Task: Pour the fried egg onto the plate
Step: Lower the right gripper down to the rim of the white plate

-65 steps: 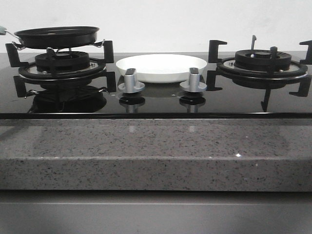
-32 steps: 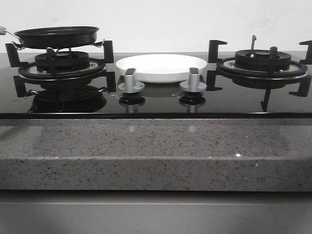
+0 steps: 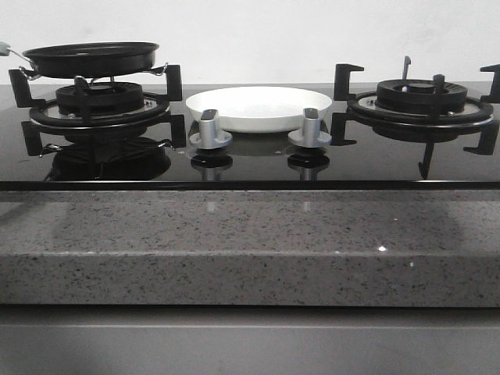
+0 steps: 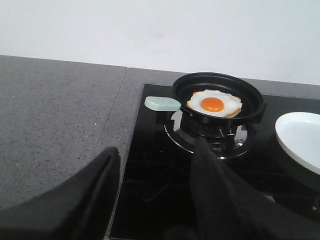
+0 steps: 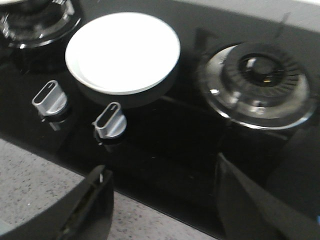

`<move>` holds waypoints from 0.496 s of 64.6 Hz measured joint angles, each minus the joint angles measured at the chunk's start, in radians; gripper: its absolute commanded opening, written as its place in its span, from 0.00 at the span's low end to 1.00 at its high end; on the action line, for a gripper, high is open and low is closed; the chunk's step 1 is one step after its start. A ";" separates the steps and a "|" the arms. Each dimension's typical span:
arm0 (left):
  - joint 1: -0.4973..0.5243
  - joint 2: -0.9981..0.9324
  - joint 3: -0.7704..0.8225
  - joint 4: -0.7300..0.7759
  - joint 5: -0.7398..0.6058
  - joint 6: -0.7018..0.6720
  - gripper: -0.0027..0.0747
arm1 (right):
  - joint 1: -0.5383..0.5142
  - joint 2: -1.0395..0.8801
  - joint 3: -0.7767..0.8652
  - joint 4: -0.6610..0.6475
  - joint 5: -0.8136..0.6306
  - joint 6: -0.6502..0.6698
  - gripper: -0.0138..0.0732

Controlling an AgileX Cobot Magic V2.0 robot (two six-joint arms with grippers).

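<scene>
Fried egg flat in black pan, pan seated on left burner. Plate on glass hob between burners, just behind two knobs, bare. Left gripper fingers wide apart, holding nothing, well short of pan handle. Right gripper fingers wide, holding nothing, near right burner.

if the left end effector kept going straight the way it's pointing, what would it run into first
Probably the frying pan on the left burner, likely at its pale green handle, with the fried egg inside. The open left end effector aims there, though depth is unclear.
</scene>
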 measured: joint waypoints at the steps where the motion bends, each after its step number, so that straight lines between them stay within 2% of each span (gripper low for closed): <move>1: 0.000 0.000 0.000 0.000 0.000 0.000 0.45 | 0.005 0.018 -0.011 0.003 0.011 0.000 0.69; 21: 0.000 0.000 0.000 0.000 0.000 0.000 0.45 | 0.014 0.412 -0.342 0.047 0.303 -0.004 0.69; 32: 0.000 0.000 0.000 0.000 0.000 0.000 0.45 | -0.036 0.581 -0.502 0.112 0.370 -0.006 0.69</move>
